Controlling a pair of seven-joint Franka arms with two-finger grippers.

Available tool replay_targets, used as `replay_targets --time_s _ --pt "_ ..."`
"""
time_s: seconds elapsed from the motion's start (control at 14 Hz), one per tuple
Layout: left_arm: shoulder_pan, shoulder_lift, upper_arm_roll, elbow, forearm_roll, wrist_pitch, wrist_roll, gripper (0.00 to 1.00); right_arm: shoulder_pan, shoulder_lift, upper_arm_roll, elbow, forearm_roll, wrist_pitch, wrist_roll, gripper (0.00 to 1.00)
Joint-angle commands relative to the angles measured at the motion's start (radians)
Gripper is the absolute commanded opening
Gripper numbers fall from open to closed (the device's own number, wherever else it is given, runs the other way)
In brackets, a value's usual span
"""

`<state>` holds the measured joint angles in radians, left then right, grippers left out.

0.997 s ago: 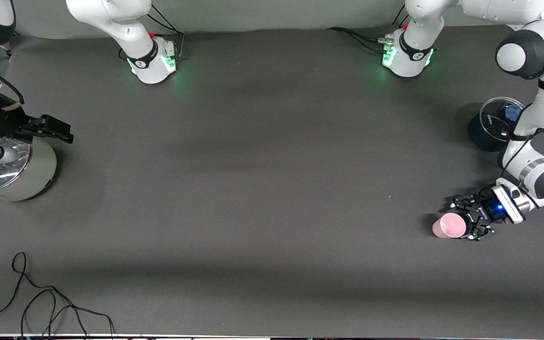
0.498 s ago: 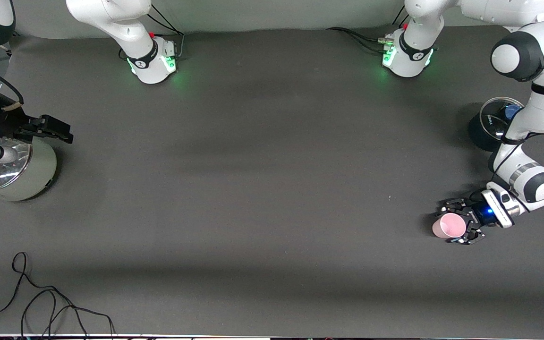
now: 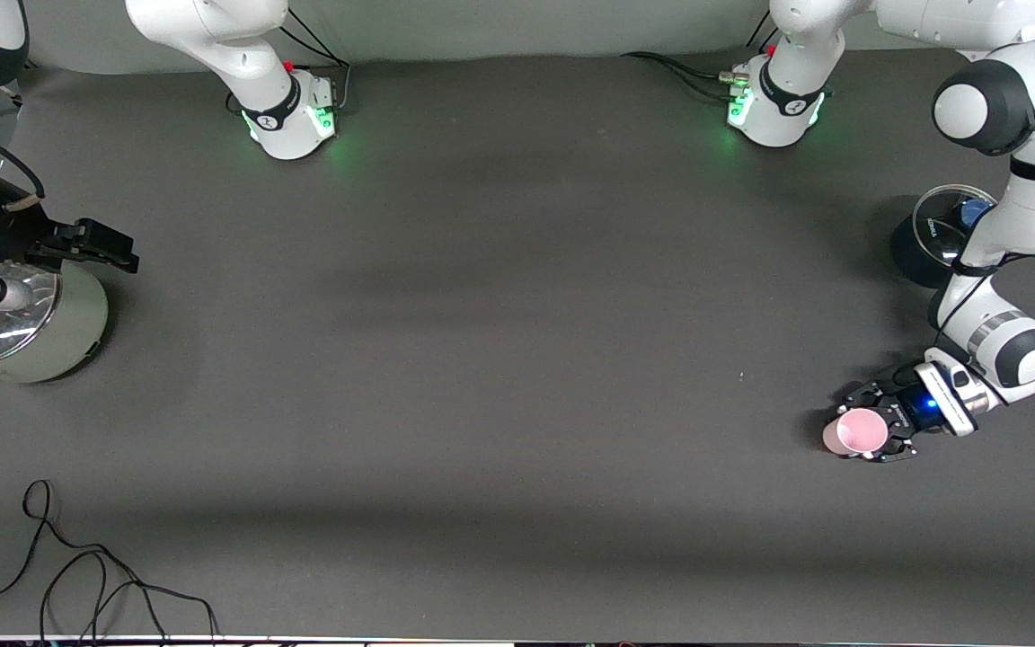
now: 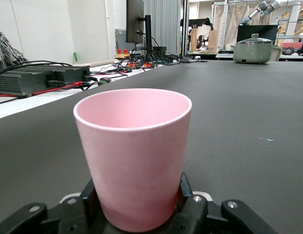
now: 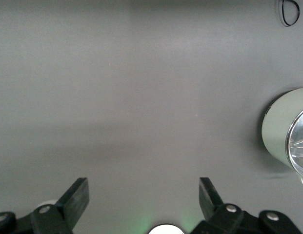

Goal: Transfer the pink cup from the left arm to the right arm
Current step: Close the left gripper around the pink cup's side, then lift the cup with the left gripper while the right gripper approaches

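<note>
One risk: left gripper (image 3: 877, 429), clamped low on the pink cup (image 3: 861, 432) at table's four o'clock, could tip it lifting; right gripper (image 5: 144, 195) waits wide open.

The small pale pink plastic cup (image 3: 857, 432) is standing upright on the dark grey matte table (image 3: 517, 359), in the lower part of the frame toward the left arm's end. The left arm's black linkage-finger gripper (image 3: 873, 428) is sitting around it, touching both sides. The dark blue glass-lidded pot (image 3: 924, 241) is sitting higher in the frame, well apart. The pale green glass-lidded pot (image 3: 64, 328) is sitting at the right arm's end, with the right arm's black gripper (image 3: 111, 246) hanging over its upper edge. A thin black cable (image 3: 77, 575) is lying in the bottom corner below it.
</note>
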<state>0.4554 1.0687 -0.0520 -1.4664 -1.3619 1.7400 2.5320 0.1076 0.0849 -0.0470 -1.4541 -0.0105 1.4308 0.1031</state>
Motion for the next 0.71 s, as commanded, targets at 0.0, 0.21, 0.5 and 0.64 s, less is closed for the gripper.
replay_targets --time_s 0.0,0.21,0.5,0.64 --pt "-0.009 -0.068 0.003 -0.022 0.021 0.01 -0.1 0.5 -0.008 -0.001 -0.001 0.005 0.018 -0.01 -0.016 1.0" --pt "-0.012 -0.145 0.004 -0.044 0.046 0.0 -0.215 0.45 -0.008 -0.001 -0.001 0.005 0.02 -0.01 -0.014 1.0" --pt "-0.049 -0.306 0.003 -0.126 0.047 -0.004 -0.37 0.44 -0.005 0.001 -0.001 0.005 0.026 -0.01 -0.008 1.0" --pt "-0.089 -0.407 0.003 -0.195 0.041 0.018 -0.421 0.44 -0.005 0.001 0.001 0.006 0.088 -0.009 0.001 0.99"
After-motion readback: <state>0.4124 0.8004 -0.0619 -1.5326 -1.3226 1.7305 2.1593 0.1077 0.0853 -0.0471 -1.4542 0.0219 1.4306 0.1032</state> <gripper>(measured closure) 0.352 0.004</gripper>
